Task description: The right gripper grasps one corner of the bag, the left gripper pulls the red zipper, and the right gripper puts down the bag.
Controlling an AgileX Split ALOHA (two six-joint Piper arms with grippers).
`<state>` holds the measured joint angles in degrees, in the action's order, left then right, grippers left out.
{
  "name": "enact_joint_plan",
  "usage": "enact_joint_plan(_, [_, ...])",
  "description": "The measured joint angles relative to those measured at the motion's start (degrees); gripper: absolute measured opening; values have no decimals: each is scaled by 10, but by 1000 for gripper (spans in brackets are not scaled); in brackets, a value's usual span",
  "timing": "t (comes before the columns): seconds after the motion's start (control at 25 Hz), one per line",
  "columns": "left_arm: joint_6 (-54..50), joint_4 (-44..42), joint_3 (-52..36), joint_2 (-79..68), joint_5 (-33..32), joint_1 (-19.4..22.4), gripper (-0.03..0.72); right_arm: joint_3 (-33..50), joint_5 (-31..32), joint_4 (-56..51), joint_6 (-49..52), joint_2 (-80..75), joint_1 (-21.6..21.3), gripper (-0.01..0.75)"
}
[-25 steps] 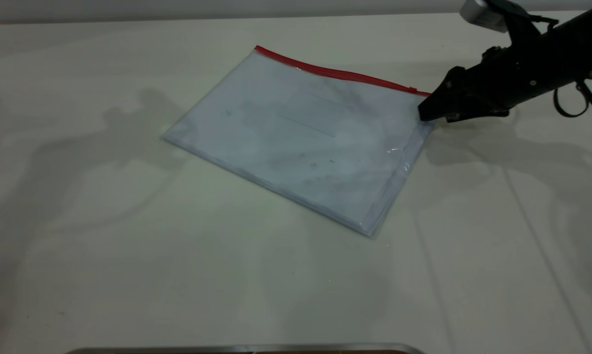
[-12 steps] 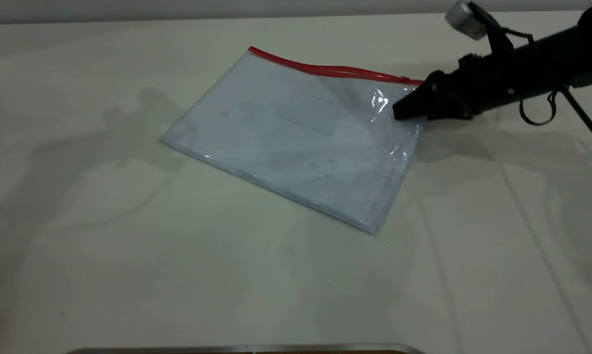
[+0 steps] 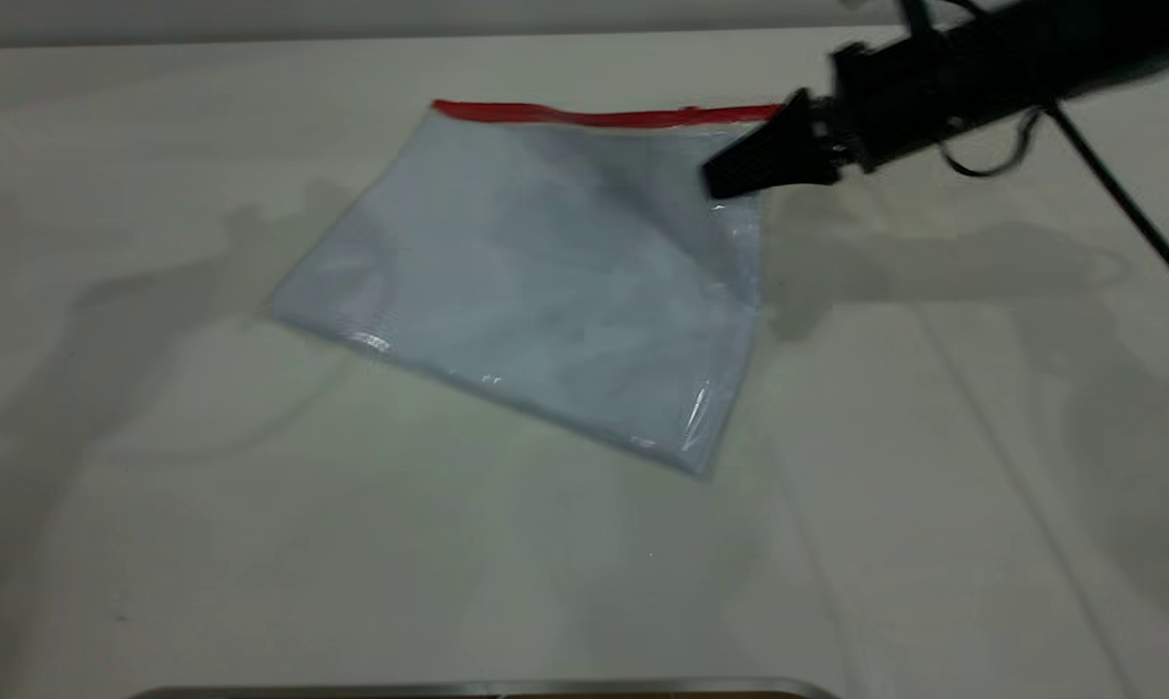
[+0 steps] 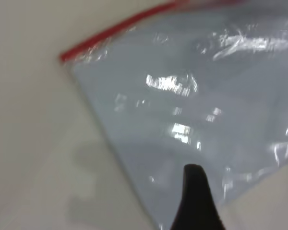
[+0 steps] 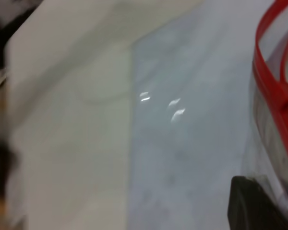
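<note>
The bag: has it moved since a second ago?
Yes. The bag, held at its corner by the right gripper, has lifted and swung leftward across the table.

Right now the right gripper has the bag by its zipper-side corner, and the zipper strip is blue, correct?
Not quite. The right gripper does hold the bag by its zipper-side corner, but the zipper is red, not blue. The exterior view shows it along the bag's far edge.
</note>
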<state>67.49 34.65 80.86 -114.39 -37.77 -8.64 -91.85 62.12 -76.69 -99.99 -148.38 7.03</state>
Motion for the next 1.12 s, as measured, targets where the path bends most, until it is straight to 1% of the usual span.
enact_joint_plan(0.08, [14, 2, 0, -17, -1, -11, 586, -30, 19, 41, 32, 0, 28, 33])
enact_joint_plan(0.28, [39, 3, 0, -46, -4, -37, 586, -103, 32, 132, 118, 0, 88, 33])
enact_joint_plan(0.48, [102, 45, 0, -66, -6, -58, 586, -135, 24, 155, 134, -1, 128, 33])
enact_joint_plan(0.64, [151, 92, 0, -83, -9, -61, 586, -137, -27, 145, 134, -2, 143, 33])
enact_joint_plan(0.76, [183, 117, 0, -92, -9, -61, 585, -137, -43, 142, 133, -6, 147, 33])
enact_joint_plan(0.96, [208, 131, 1, -108, -9, -62, 550, -137, -43, 114, 123, -7, 148, 33])
enact_joint_plan(1.12, [209, 131, 1, -117, -7, -62, 517, -137, -23, 86, 100, -7, 150, 33])
